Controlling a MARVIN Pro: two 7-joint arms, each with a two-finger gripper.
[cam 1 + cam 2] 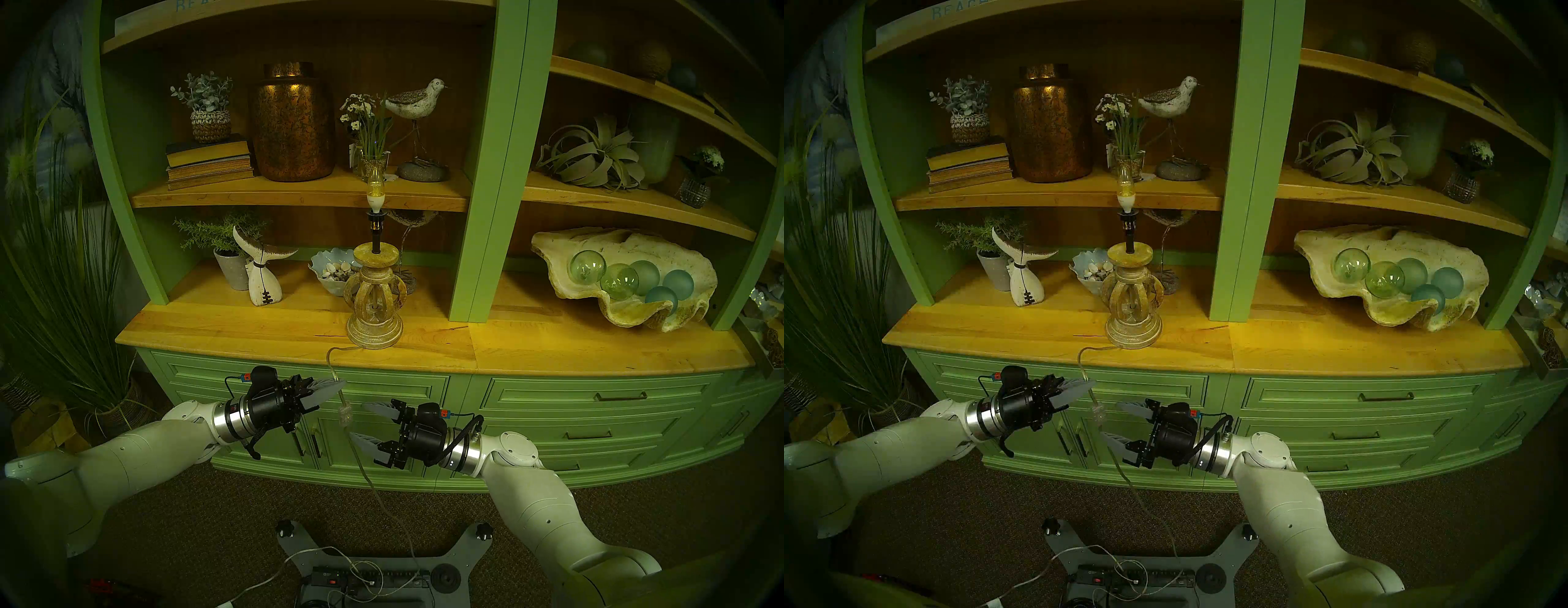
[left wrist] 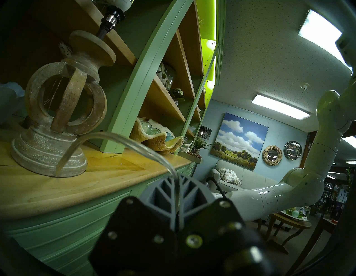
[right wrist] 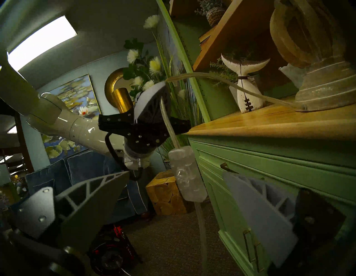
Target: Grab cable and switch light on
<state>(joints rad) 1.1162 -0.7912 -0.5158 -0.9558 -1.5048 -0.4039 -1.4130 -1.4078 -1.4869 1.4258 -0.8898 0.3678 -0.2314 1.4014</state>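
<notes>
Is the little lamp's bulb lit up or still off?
It looks still off. The bulb shows no glow inside its clear glass, and no light from it falls on the wooden counter around the lamp base.

I see the light (image 1: 375, 187), a small candle-shaped bulb with a white base, unlit, standing upright on a thin black stem above its turned beige openwork base, which sits near the front edge of the wooden countertop, left of the middle. The cable (image 1: 333, 365), thin and translucent, leaves the foot of that base, arches over the front edge and hangs down the cabinet face. Its clear rectangular switch block (image 3: 186, 174) dangles just below, roughly vertical, with cord trailing on to the floor.
</notes>
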